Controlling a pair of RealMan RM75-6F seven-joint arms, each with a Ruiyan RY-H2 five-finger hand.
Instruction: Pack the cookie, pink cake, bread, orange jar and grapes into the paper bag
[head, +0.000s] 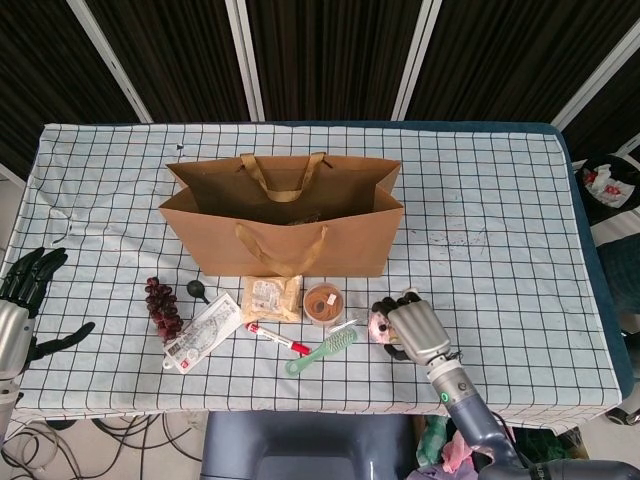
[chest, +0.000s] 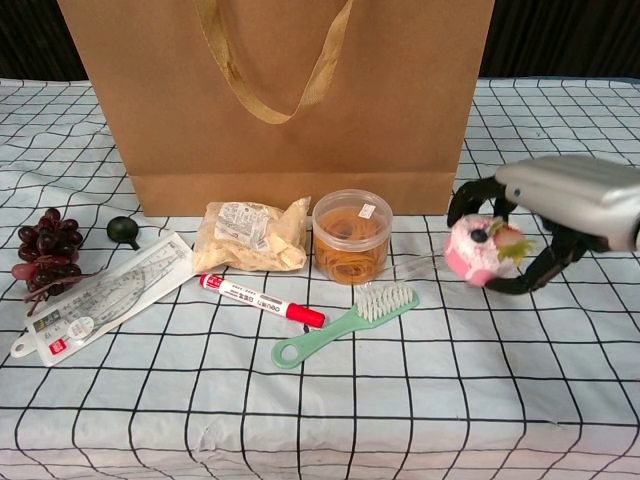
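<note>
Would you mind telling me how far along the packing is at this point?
Nothing visibly sits in the paper bag yet, though something faint shows inside. In hand: the right hand holds the pink cake above the cloth. Left: grapes, bread and orange jar on the table; the cookie I cannot identify. The left hand is idle.

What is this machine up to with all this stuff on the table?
It is packing food into the paper bag. The right hand has its fingers wrapped around the pink cake, held just off the cloth in front of the bag. The grapes, the bread and the orange jar lie in front of the bag, waiting. The left hand hangs at the table's edge, fingers spread, holding nothing.
</note>
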